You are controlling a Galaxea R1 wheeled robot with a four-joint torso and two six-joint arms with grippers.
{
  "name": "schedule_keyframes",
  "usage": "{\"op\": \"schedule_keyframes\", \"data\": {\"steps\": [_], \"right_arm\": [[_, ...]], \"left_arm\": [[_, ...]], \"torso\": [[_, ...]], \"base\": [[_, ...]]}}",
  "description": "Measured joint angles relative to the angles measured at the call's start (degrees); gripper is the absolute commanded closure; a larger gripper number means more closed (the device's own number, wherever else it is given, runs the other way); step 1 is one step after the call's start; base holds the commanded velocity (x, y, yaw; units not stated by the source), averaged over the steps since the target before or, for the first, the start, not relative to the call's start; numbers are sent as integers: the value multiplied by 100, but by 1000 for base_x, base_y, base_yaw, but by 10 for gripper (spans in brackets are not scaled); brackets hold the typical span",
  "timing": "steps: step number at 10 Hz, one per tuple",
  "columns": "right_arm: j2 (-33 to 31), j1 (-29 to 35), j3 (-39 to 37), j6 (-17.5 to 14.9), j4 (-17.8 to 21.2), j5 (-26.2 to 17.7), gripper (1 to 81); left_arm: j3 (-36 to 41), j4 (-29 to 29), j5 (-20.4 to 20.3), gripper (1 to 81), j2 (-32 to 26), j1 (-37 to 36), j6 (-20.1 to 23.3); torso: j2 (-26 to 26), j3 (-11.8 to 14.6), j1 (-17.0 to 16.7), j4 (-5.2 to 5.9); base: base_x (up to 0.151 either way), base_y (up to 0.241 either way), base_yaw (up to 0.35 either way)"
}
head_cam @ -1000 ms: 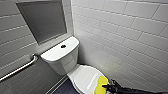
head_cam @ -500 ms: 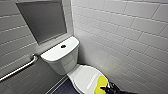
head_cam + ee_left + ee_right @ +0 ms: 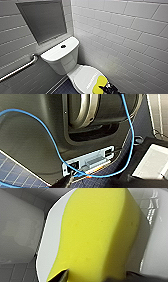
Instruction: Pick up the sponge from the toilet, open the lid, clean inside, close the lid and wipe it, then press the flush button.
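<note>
The white toilet (image 3: 62, 62) stands in a tiled corner with its boxy tank toward the wall. The round dark flush button (image 3: 63, 46) sits on top of the tank. The oval lid (image 3: 83, 76) is down. The yellow sponge (image 3: 99, 83) lies on the lid's front right part. My right gripper (image 3: 106, 88) is at the sponge's near end. In the right wrist view the sponge (image 3: 97, 233) lies on the lid (image 3: 48, 243), and the gripper (image 3: 98, 278) stands open with a fingertip (image 3: 62, 276) on either side of it.
A metal grab bar (image 3: 20, 68) runs along the left wall beside the tank. A grey recessed panel (image 3: 42, 21) sits above the tank. A white tiled wall (image 3: 130, 37) is close on the right. Dark blue floor (image 3: 63, 88) lies beside the bowl. A blue cable (image 3: 50, 139) loops over my base.
</note>
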Motion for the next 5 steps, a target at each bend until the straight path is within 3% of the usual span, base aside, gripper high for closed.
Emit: {"op": "schedule_keyframes", "data": {"steps": [5], "right_arm": [[155,-350,-297,-21,-642,929,10]], "left_arm": [[0,-2,1,10,20,-2,-4]], "torso": [[0,2,0,0]], "base": [[0,0,0]]}}
